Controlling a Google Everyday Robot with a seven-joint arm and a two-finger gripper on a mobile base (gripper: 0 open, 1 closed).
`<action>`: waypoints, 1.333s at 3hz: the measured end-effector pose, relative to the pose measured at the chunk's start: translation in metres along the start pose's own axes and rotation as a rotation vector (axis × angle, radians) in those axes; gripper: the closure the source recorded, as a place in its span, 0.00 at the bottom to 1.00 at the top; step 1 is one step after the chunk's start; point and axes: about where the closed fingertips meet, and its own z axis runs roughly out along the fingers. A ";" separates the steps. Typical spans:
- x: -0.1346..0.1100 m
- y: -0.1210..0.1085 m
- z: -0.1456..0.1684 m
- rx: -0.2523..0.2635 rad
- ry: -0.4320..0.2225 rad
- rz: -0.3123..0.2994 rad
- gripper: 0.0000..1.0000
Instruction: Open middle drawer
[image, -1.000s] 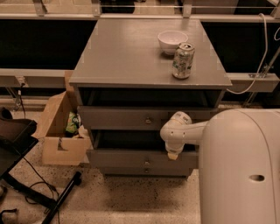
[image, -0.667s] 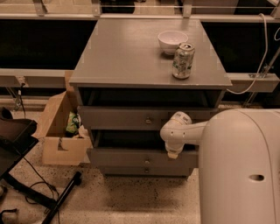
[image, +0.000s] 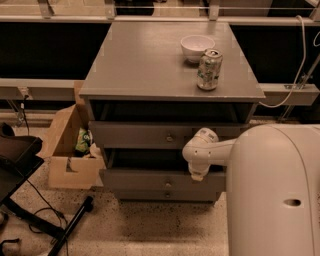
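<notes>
The grey cabinet (image: 150, 75) has three stacked drawers. The middle drawer (image: 140, 179) has a flat grey front with a small round knob (image: 168, 185) at its centre. A dark gap shows between its front and the top drawer (image: 130, 135) above it. The bottom drawer (image: 145, 196) shows as a thin strip below. My gripper (image: 197, 174) hangs at the end of the white arm (image: 205, 150). It is at the upper edge of the middle drawer's front, a little right of the knob. The arm's white body hides the drawers' right ends.
A white bowl (image: 197, 47) and a drink can (image: 209, 69) stand on the cabinet top at the right. An open cardboard box (image: 70, 150) with packets sits on the floor to the left. A black chair base (image: 30, 200) and cables lie at the lower left.
</notes>
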 end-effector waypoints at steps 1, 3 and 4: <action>0.000 0.001 0.001 -0.002 0.001 0.000 0.12; 0.002 0.002 0.007 -0.015 -0.001 0.000 0.00; 0.020 0.012 0.036 -0.104 0.032 0.033 0.16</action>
